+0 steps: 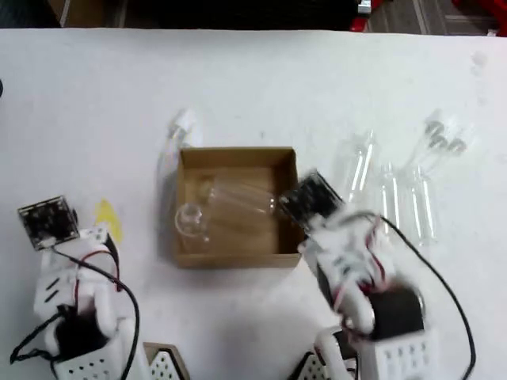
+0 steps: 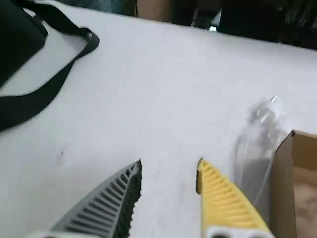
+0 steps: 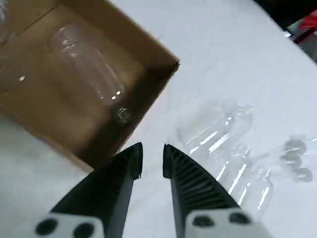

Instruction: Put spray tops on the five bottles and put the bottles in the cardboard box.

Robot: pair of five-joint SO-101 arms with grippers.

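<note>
Where the bottles lie: two boxed bottles (image 1: 238,198) rest inside the cardboard box (image 1: 238,257); three bare bottles (image 1: 388,198) lie at the box's 3 o'clock; a lone bottle (image 1: 170,154) lies just beside the wall at 10 o'clock (a top seems fitted).
Spray tops: loose spray tops (image 1: 444,136) at 2 o'clock.
Right gripper (image 3: 152,151): over the box's 3 o'clock edge, jaws a narrow gap apart, empty.
Left gripper (image 2: 168,166): at 9 o'clock, well apart from the box, spread wide, empty.
Handling: probably light, stiff, slick plastic that rolls; grip across the mid-body.

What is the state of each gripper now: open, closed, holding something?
Left gripper: open, holding nothing.
Right gripper: slightly open, holding nothing.
</note>
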